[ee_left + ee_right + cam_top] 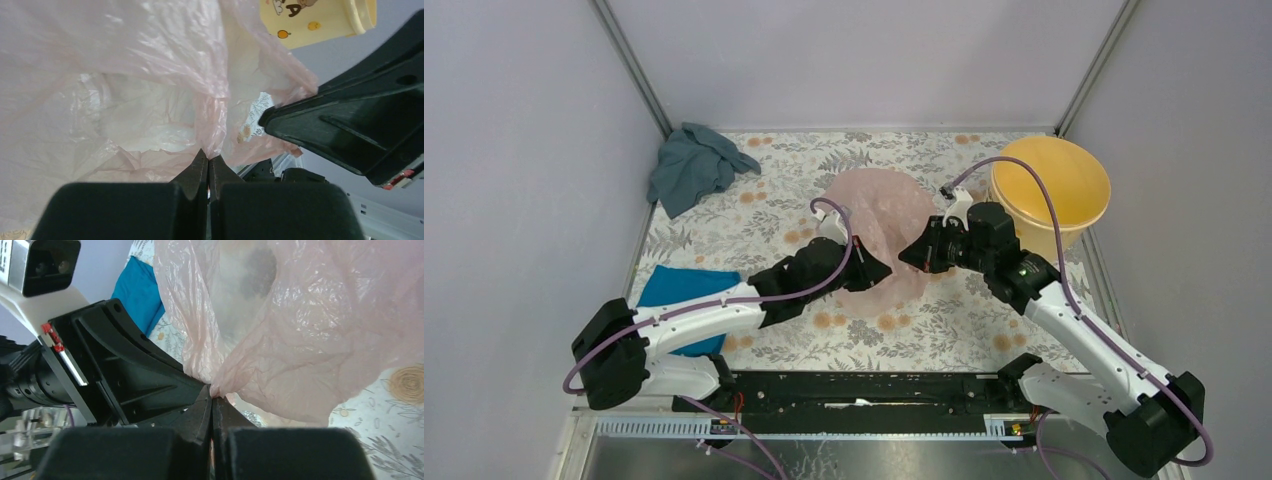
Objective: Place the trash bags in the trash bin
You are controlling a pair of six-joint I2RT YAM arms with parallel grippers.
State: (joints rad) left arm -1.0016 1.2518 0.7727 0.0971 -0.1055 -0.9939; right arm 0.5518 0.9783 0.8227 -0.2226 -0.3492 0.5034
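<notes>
Floral-patterned bench (964, 325) fills the walled cell. At mid-frame the left hand (884, 270) is clenched on a pinch of the thin, wrinkled pale-pink plastic film bag (879, 205). The right hand (906, 256) faces it, almost touching, clenched on a neighbouring fold, probably so the pair can lift the bag together. Its remaining film spreads toward upper centre. At upper right stands the round yellow-orange bucket (1049, 185), just beside the right arm. A grey-blue cloth (692, 165) and a bright blue cloth (679, 290) lie at left.
</notes>
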